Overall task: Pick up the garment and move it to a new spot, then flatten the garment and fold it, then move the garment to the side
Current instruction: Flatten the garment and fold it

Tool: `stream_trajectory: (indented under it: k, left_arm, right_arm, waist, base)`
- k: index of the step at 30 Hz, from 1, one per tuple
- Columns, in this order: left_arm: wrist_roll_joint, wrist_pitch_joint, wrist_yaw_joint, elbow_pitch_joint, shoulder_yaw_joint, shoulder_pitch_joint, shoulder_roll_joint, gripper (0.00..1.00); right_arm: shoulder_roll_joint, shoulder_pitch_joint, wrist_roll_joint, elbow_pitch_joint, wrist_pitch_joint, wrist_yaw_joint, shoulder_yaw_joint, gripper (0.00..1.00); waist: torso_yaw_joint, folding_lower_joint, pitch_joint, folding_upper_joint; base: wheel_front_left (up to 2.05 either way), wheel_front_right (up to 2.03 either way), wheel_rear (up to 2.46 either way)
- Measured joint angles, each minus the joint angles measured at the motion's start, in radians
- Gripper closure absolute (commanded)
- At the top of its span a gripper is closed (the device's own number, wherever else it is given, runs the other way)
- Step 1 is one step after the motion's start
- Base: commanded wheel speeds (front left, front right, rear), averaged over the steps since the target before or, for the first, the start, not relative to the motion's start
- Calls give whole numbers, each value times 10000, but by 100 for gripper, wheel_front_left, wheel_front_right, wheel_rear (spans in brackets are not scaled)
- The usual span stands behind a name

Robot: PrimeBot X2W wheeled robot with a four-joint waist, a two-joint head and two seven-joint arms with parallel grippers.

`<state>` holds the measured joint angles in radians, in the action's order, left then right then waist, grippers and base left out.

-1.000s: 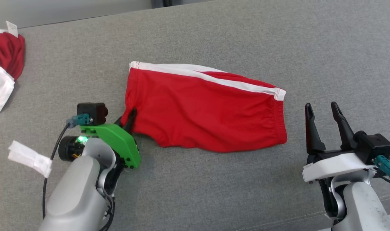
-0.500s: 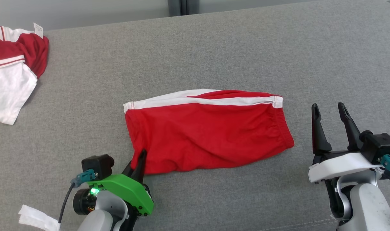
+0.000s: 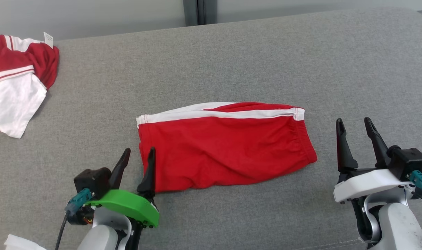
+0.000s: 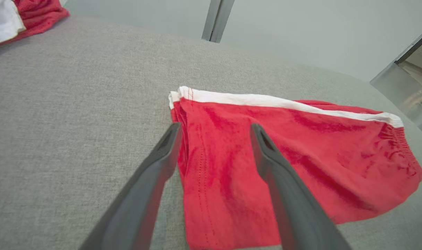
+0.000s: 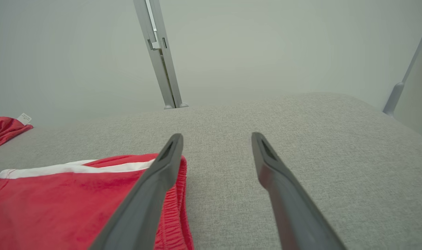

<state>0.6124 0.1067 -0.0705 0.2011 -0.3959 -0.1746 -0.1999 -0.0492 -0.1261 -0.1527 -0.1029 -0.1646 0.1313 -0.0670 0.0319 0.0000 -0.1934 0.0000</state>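
Leftmost, at the far corner of the grey upholstered surface (image 3: 231, 55), a crumpled bundle of red and white cloth (image 3: 16, 80) lay well apart from everything else, and a white slip (image 3: 19, 243) showed at the bottom edge of the head view. Next came the left gripper (image 3: 139, 150), low and near, its two dark fingers spread apart and clamping nothing. In the left wrist view this gripper (image 4: 215, 126) straddled the garment's left edge, with one finger over bare grey fabric and the other over red cloth; whether either finger touched the cloth could not be told. The garment (image 3: 224, 152), a pair of red shorts, lay flat near the middle of the surface, just ahead and to the right of the left gripper. Its long axis ran left to right across the head view. The stitched leg hem pointed left toward the left gripper, the gathered elastic waistband pointed right, and a white stripe ran along the far edge. From the left wrist the garment (image 4: 283, 149) stretched away to the right, its near-left corner beneath the fingers. Farther right, the right gripper (image 3: 354, 120) stood near the waistband end but apart from it, over bare grey fabric, its jaws wide and empty. In the right wrist view that gripper (image 5: 216, 136) pointed across the surface, with the garment (image 5: 58, 194) at the lower left, partly behind its left finger.
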Motion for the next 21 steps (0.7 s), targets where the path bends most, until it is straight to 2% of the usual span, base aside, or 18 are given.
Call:
stream_trajectory:
  k: [6,10,14,21]
  left_arm:
    - [-665,1131,-12,-217,-23,-191,-27,0]
    - [-1197,1344,-211,-119,-119,-191,-38,0]
    - [-1243,1475,-314,-71,-35,-75,50,0]
    - [-1298,1511,-293,25,58,68,224,0]
  right_arm:
    - [0,208,69,-107,86,0,-113,0]
    - [-2,314,151,-171,140,2,-138,0]
    - [-2,405,178,-387,309,0,-109,0]
    - [-6,342,462,-965,1455,0,40,0]
  waist:
    - [-70,0,394,0]
    - [-140,0,650,0]
    - [-262,0,813,0]
    - [-652,0,931,0]
  base:
    - [0,0,0]
    - [0,0,0]
    - [0,0,0]
    - [0,0,0]
